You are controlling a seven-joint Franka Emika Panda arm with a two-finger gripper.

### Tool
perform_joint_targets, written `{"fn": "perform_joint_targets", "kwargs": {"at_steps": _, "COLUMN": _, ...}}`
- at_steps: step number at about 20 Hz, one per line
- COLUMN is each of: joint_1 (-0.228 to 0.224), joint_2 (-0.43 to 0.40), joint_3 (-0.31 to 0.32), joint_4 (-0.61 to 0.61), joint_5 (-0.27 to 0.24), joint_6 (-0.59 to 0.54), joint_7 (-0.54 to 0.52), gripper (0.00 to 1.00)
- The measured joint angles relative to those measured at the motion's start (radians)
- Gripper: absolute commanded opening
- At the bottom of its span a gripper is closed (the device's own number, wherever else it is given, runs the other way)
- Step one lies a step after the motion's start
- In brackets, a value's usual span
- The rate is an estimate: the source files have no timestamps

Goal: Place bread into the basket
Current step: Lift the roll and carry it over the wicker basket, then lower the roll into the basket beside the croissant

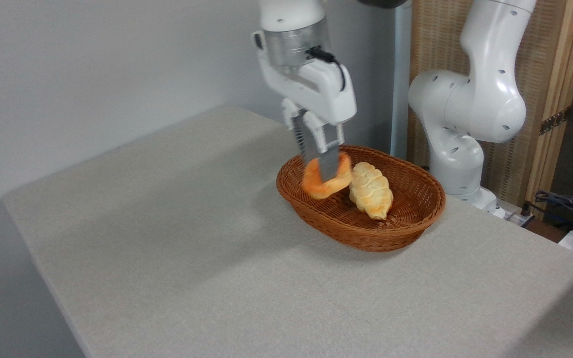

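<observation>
Bread [327, 181] hangs clamped in the end effector [322, 171] over the basket [366, 233].

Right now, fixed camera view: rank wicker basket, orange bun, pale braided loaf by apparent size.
1. Oval reddish-brown woven wicker basket, clearly largest.
2. Pale cream-yellow braided loaf lying in it.
3. Round orange-golden bun, held in the gripper over the basket.
Loaf versus bun is unsure: the fingers hide part of the bun.

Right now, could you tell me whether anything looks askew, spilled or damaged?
Nothing stands out. The fingers hold the bun tipped on edge over the basket, beside the braided loaf lying inside. Nothing is spilled on the table.
</observation>
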Motion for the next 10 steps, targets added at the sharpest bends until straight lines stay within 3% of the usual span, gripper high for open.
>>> {"fn": "perform_joint_targets", "kwargs": {"at_steps": 3, "joint_1": -0.043, "joint_2": -0.07, "joint_3": 0.006, "joint_4": -0.093, "joint_5": 0.0, "joint_6": -0.047, "joint_7": 0.002, "gripper": 0.36}}
{"fn": "perform_joint_targets", "kwargs": {"at_steps": 6, "joint_1": -0.053, "joint_2": -0.114, "joint_3": 0.024, "joint_4": -0.175, "joint_5": 0.003, "joint_6": -0.066, "joint_7": 0.011, "gripper": 0.46}}
{"fn": "perform_joint_targets", "kwargs": {"at_steps": 7, "joint_1": -0.058, "joint_2": -0.129, "joint_3": 0.035, "joint_4": -0.197, "joint_5": 0.003, "joint_6": -0.085, "joint_7": 0.023, "gripper": 0.56}}
{"fn": "perform_joint_targets", "kwargs": {"at_steps": 9, "joint_1": -0.077, "joint_2": -0.146, "joint_3": 0.044, "joint_4": -0.222, "joint_5": 0.003, "joint_6": -0.108, "joint_7": 0.032, "gripper": 0.89}}
{"fn": "perform_joint_targets", "kwargs": {"at_steps": 10, "joint_1": -0.085, "joint_2": -0.15, "joint_3": 0.045, "joint_4": -0.232, "joint_5": 0.003, "joint_6": -0.111, "joint_7": 0.032, "gripper": 0.93}}
